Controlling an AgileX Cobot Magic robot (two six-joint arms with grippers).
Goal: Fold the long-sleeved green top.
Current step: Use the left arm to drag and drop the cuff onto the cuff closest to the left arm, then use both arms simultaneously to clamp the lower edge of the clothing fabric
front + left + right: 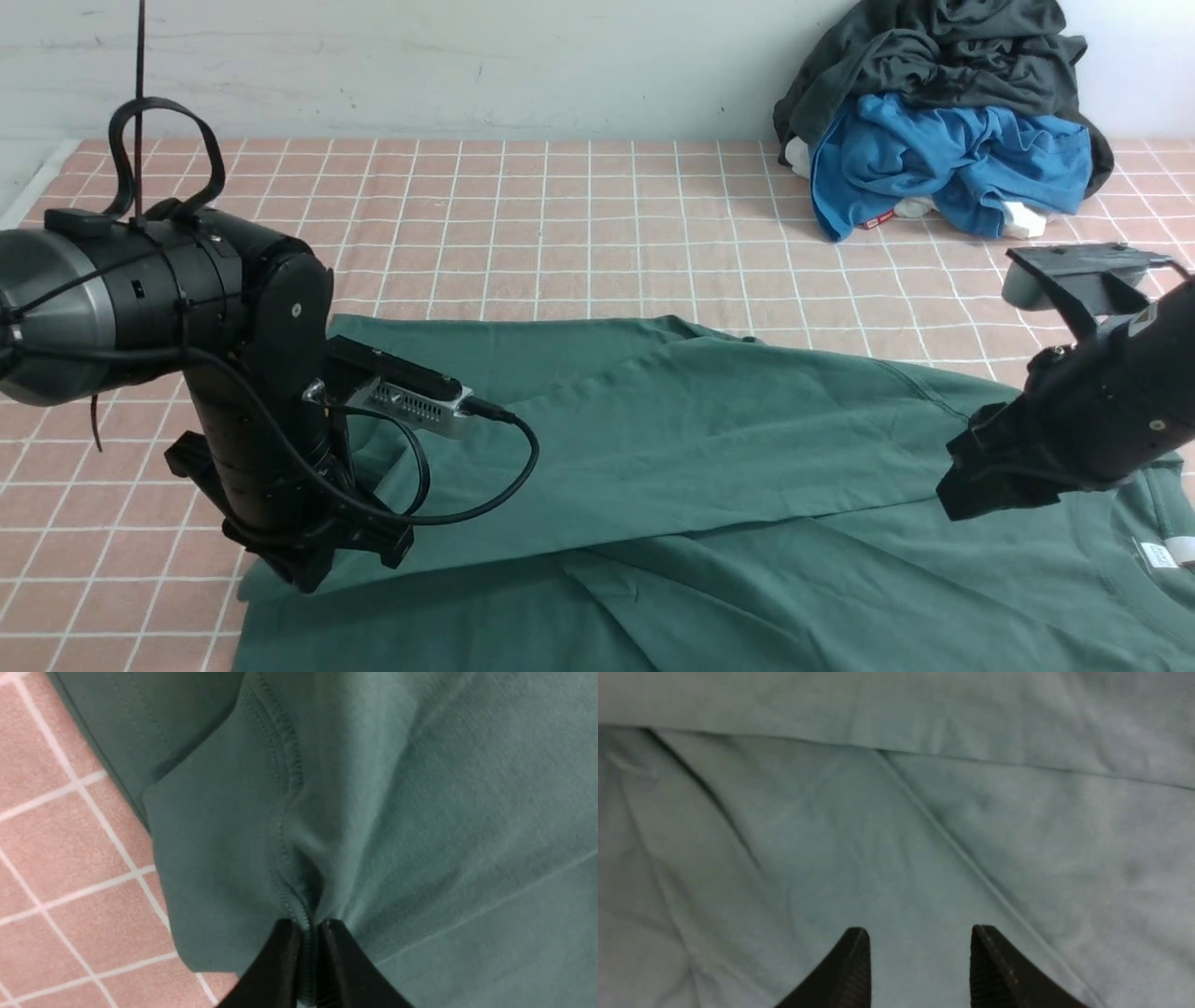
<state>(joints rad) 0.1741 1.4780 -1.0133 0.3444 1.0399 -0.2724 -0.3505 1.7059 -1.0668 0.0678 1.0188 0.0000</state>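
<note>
Along the tabletop's near edge the green long-sleeved top is lying half-folded | left gripper is pinching its seamed edge; right gripper is hovering agape, empty | risk: thin pinch slipping, fold collapsing

The top lies spread on the near part of the surface, from left of centre to the right edge. One layer of it lies over another, far side on near side. The label sits at its right end. Left gripper – at the top's left edge. Right gripper – over its right part. The clothes pile lies far right against the wall, well apart from the top.
</note>
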